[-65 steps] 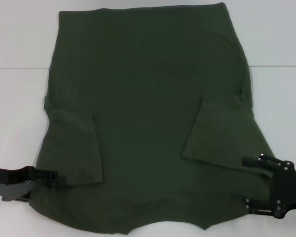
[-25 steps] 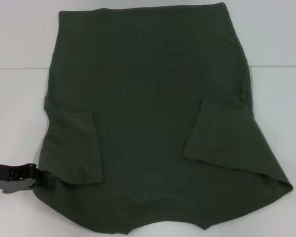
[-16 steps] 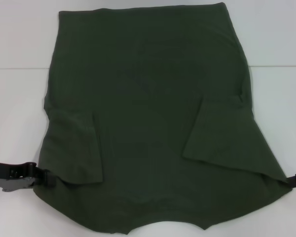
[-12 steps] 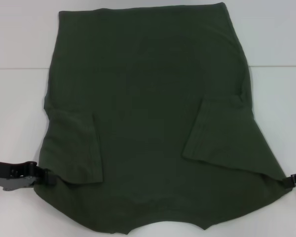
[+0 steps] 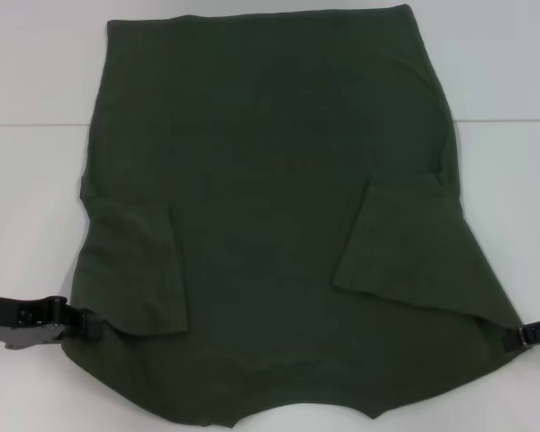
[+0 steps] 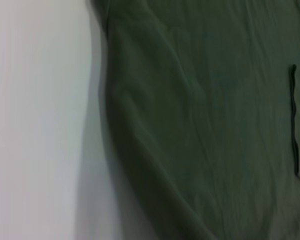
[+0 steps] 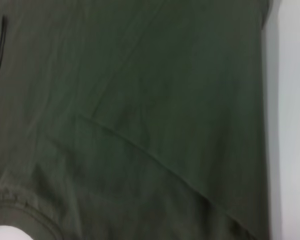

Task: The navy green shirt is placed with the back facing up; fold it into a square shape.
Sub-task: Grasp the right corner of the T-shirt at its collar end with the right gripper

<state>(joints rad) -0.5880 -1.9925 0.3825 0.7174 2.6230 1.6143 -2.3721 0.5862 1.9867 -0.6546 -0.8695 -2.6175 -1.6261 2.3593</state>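
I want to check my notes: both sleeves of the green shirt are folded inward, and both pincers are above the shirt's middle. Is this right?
Not quite. The head view shows the left pincer and right pincer at the navy green shirt's side edges, not above its middle. Both sleeves are folded inward.

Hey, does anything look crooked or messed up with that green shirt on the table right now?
Nothing damaged. The navy green shirt lies flat on the white table, both sleeves folded inward. The right sleeve flap slants more than the left sleeve. The left gripper and right gripper sit at its near edges.
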